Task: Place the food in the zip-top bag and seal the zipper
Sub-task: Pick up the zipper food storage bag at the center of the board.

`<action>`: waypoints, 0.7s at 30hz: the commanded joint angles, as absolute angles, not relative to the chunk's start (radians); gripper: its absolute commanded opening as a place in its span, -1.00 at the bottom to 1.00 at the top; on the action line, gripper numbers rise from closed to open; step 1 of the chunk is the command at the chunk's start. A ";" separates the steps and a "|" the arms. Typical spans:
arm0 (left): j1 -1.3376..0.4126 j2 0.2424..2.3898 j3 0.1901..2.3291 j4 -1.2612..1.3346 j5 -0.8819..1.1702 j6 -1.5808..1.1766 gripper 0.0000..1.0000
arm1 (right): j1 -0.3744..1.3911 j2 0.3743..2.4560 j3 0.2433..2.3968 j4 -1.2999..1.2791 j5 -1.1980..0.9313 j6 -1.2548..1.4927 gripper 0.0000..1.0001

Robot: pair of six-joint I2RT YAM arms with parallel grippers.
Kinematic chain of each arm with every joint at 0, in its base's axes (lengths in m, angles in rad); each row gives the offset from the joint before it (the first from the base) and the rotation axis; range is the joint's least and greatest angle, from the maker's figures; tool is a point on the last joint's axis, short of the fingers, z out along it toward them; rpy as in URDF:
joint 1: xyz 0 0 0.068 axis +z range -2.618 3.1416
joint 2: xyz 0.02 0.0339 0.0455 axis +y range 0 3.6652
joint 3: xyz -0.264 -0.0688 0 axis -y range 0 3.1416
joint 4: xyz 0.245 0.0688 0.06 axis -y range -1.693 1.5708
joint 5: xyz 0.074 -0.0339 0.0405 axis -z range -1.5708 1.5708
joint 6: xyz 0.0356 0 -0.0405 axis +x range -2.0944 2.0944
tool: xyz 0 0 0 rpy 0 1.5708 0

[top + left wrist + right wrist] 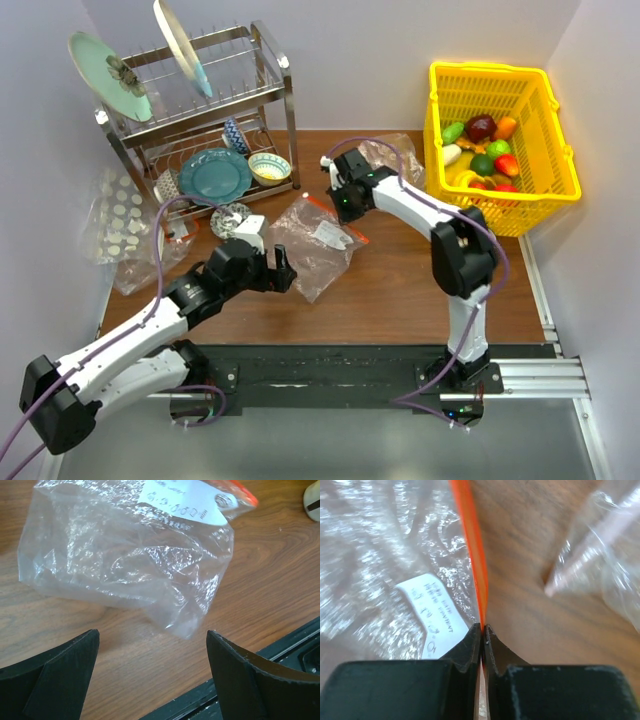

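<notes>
Wide open, the left gripper [152, 635] hangs just short of the crumpled zip-top bag [125, 555]. The food [481, 127] sits in a yellow basket [487, 68], well apart from the right gripper [482, 630] on its right. That gripper is clenched on the zipper [470, 540].

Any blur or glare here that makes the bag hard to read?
Right wrist: the zipper and zip-top bag look soft and smeared, with glare speckling the plastic; the right gripper is sharper at its tips. Left wrist: bag in focus, white glints along its creases. Top external: evenly lit and sharp.
</notes>
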State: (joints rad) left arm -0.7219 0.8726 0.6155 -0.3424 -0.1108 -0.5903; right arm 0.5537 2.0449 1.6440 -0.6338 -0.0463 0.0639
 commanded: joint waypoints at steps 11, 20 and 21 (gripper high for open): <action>-0.718 0.992 0.972 -0.361 -0.098 -0.580 0.94 | 0.906 1.300 1.080 -0.281 0.294 0.146 -1.00; -0.716 1.048 0.922 -0.167 -0.046 -0.750 0.95 | 1.014 1.111 0.920 -0.202 0.433 0.158 -1.00; -0.718 1.066 0.917 -0.157 -0.041 -0.762 0.94 | 1.017 1.106 0.919 -0.202 0.454 0.160 -1.00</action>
State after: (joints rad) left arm -0.7204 1.0378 0.9337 -0.2817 -0.0662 -0.6758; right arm 0.9894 1.1461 0.9279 -0.2962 0.3359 0.1406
